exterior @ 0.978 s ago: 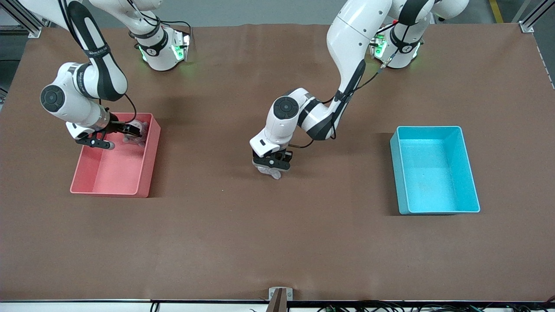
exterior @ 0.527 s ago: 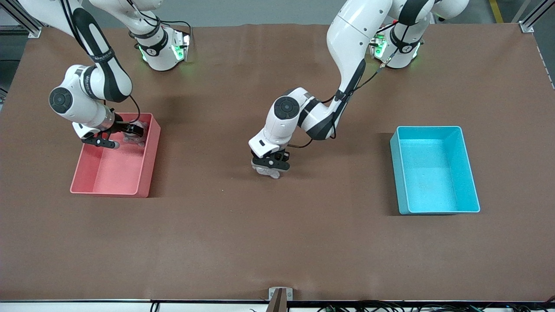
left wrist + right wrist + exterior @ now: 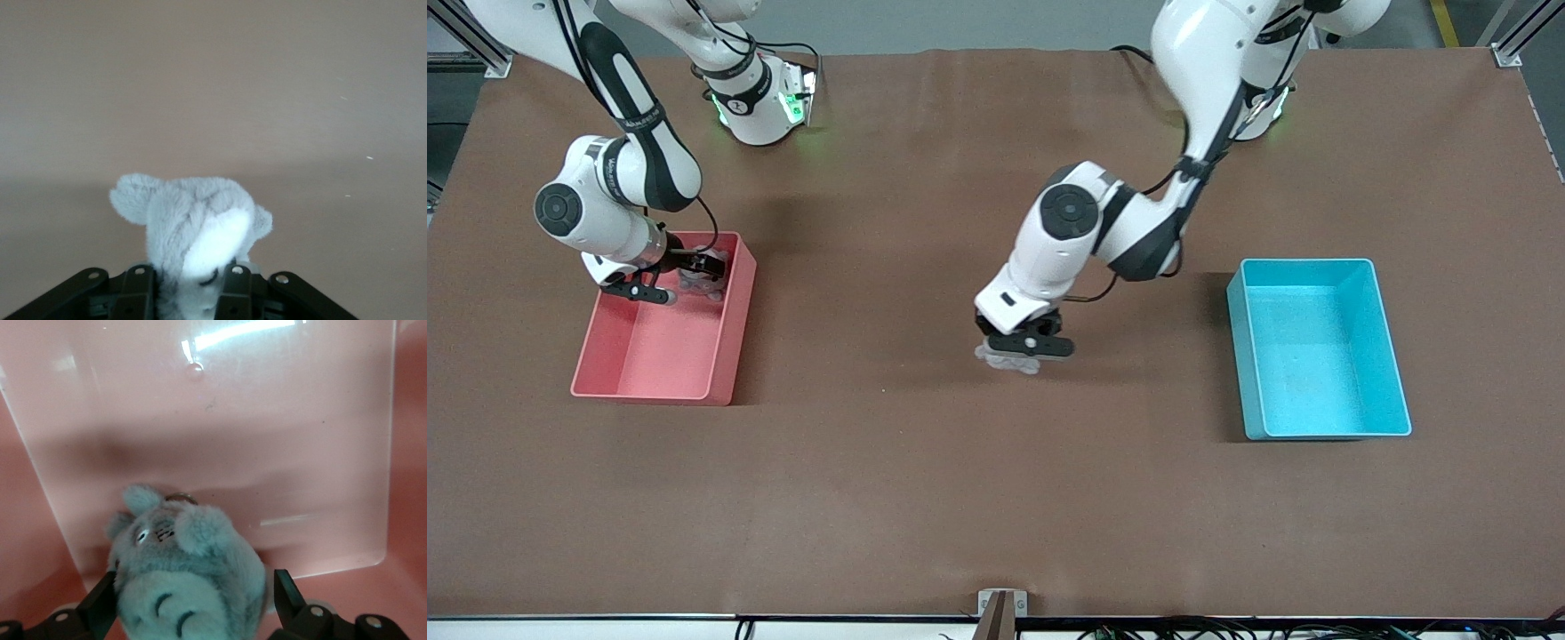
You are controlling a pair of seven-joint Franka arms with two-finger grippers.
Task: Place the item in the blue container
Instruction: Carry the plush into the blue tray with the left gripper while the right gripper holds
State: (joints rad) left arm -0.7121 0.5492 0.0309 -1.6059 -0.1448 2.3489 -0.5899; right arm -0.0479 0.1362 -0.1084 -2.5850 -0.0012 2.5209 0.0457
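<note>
Front view: two white Franka arms work over a brown tabletop [image 3: 925,498]. The left end effector [image 3: 1021,348], reaching from the base at the left arm's end, hangs over the middle of the tabletop with its fingers clamped on a small grey plush toy [image 3: 1007,357] that pokes out beneath it. The blue container [image 3: 1392,373] sits on the tabletop toward the left arm's end, well apart from that toy, and nothing shows inside it. Toward the right arm's end sits a pink bin [image 3: 729,338] of the same shape. The right end effector [image 3: 685,277] is over the part of the pink bin farthest from the front camera, with a second grey plush toy [image 3: 704,283] between its fingers.

Left wrist view: the left end effector [image 3: 189,293] grips the grey plush toy [image 3: 193,230], its black fingers [image 3: 235,293] pressed against both sides of the fur. Two rounded ears and a white patch show, with only bare brown tabletop [image 3: 213,80] under it.

Right wrist view: the right end effector [image 3: 193,603] straddles the second grey plush toy [image 3: 190,577], a round creature with small ears, a pale belly and a metal ring at its head. One finger touches the fur; the other [image 3: 290,597] stands just beside it. Under the toy lies the glossy floor of the pink bin [image 3: 267,420].
</note>
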